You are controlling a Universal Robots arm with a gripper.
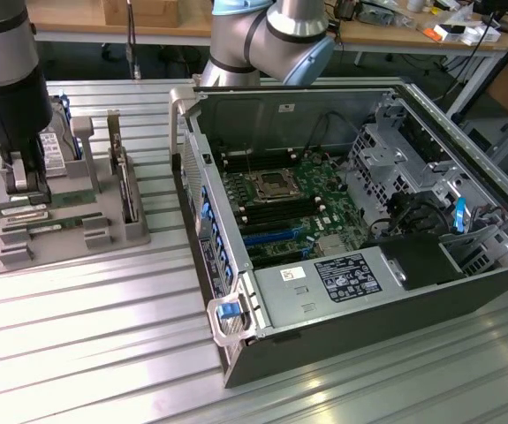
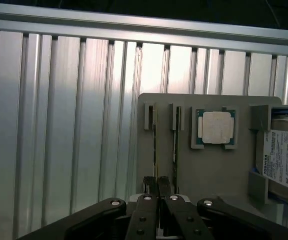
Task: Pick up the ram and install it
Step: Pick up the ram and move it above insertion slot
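The ribbed aluminium bench [image 1: 86,353] runs shiny and grooved in front. On it lies an open steel computer case [image 1: 324,353], boxy and dark-walled, holding a green motherboard [image 1: 289,212] with long slots. Beyond, on the exterior view's left, a matte grey plastic holder [image 1: 134,231] carries a square silver CPU [image 2: 216,126] and a labelled hard drive [image 2: 286,160]. The black claw [image 1: 28,185] stands over the holder's slots, nearly closed, pinching the ram [image 1: 2,212], a thin green stick.
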